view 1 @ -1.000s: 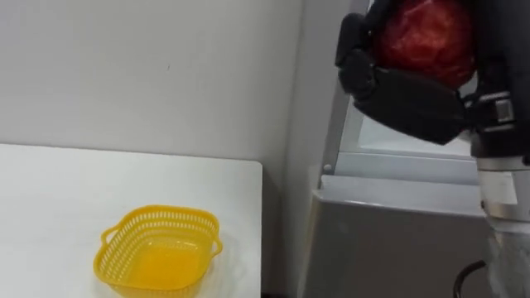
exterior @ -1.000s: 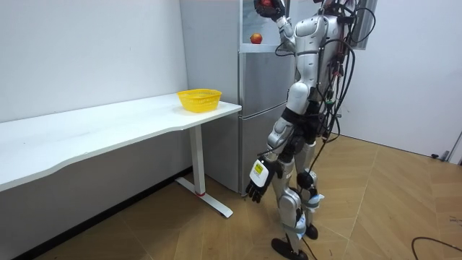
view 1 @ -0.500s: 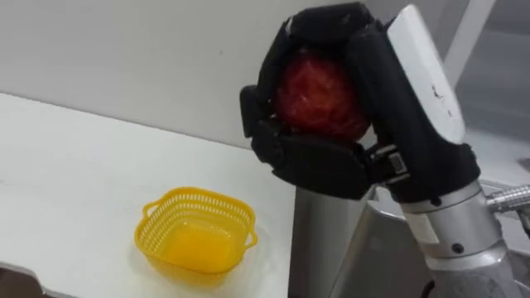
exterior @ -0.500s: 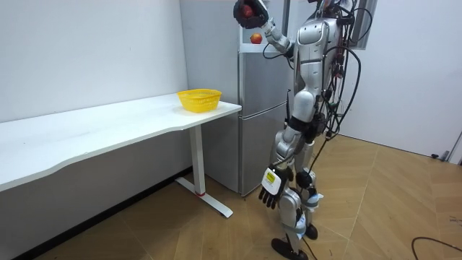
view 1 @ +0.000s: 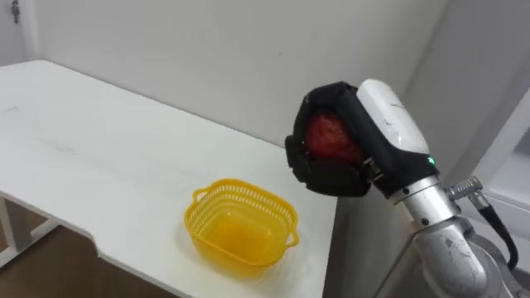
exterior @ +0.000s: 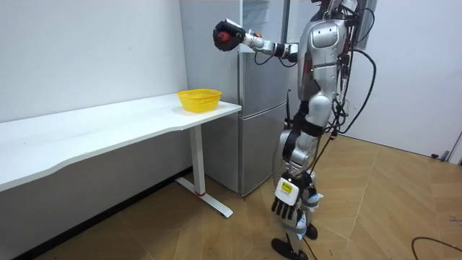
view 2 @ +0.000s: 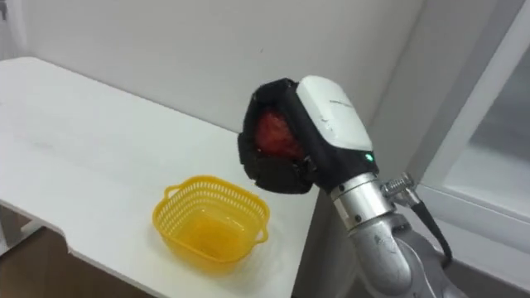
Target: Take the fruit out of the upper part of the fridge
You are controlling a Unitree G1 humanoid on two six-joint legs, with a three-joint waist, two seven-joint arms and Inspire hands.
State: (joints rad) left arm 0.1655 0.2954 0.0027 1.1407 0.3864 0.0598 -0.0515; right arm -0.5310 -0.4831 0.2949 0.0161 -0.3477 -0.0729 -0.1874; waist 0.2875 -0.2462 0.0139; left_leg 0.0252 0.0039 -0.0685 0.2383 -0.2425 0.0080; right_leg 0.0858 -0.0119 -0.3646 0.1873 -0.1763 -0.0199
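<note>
One yellow basket [view 1: 234,251] is being seen on the white table [view 1: 99,161], close to the table's end nearest the fridge [exterior: 258,123]. The basket is sitting upright and its inner bottom is showing bare. One red apple [view 1: 330,136] is being held in the right hand [view 1: 333,177], whose dark fingers are being wrapped tightly round it so that part of the fruit is being covered. The hand with the apple is being held in the air, higher than the basket and off to the fridge side of it, well apart from rim and table. In the room view the robot is being seen standing on the wooden floor [exterior: 216,231] in front of the grey fridge, beside the table's end, with the right arm stretched out towards the room view's left. The left hand [exterior: 284,205] is being let hang low beside the legs, fingers loose and pointing down, nothing in it. Count: one basket, two apples, one table, one fridge.
</note>
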